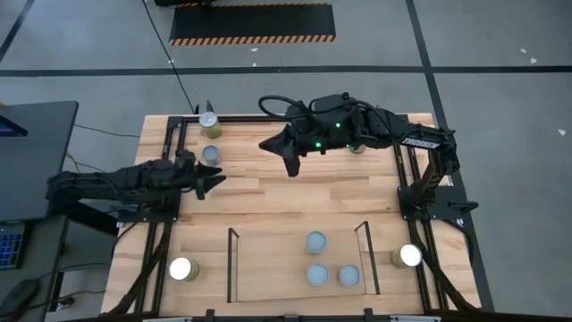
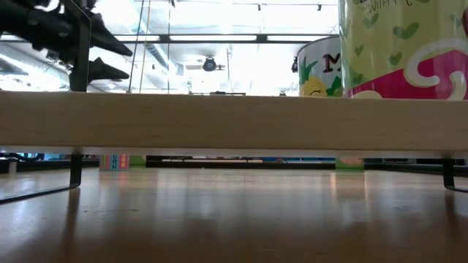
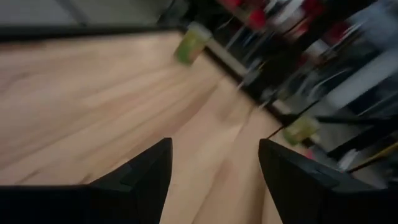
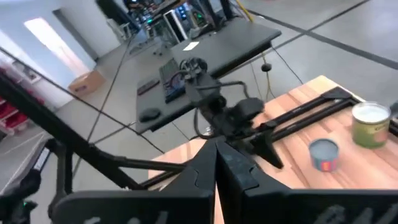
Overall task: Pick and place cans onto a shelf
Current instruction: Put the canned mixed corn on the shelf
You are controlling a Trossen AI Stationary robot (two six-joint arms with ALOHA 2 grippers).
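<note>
While the right arm hangs above the bare middle of the tabletop (image 1: pixel 295 197) and the left arm above its left side, nothing is carried, so the risks lie in the next reach.

Shelf, nearest: the shelf (image 1: pixel 234 259) sits at the near edge with three cans (image 1: pixel 315 242) inside, bunched toward its right half, all upright, long axes vertical, round tops up.

Cans beside the shelf: one bright-topped can (image 1: pixel 181 268) stands just left of the shelf, another (image 1: pixel 410 256) just right of it, both upright.

Risk at the shelf: as I judge it, a new can lowered on the right half could knock the three already there; the left half looks free.

Left pincer (image 1: pixel 213 182): spread, nothing between its fingers (image 3: pixel 140 180), tips pointing right, just near of the far-left cans.

Right pincer (image 1: pixel 288 161): pressed together and empty, pointing toward the near-left, close to the left pincer.

Risk mid-table: the two pincers could clash if both go for the same cans.

Far cans: two cans (image 1: pixel 211 154) stand upright at the far left, one behind the other; grabbing the nearer could tip its neighbour (image 1: pixel 209 119).
</note>
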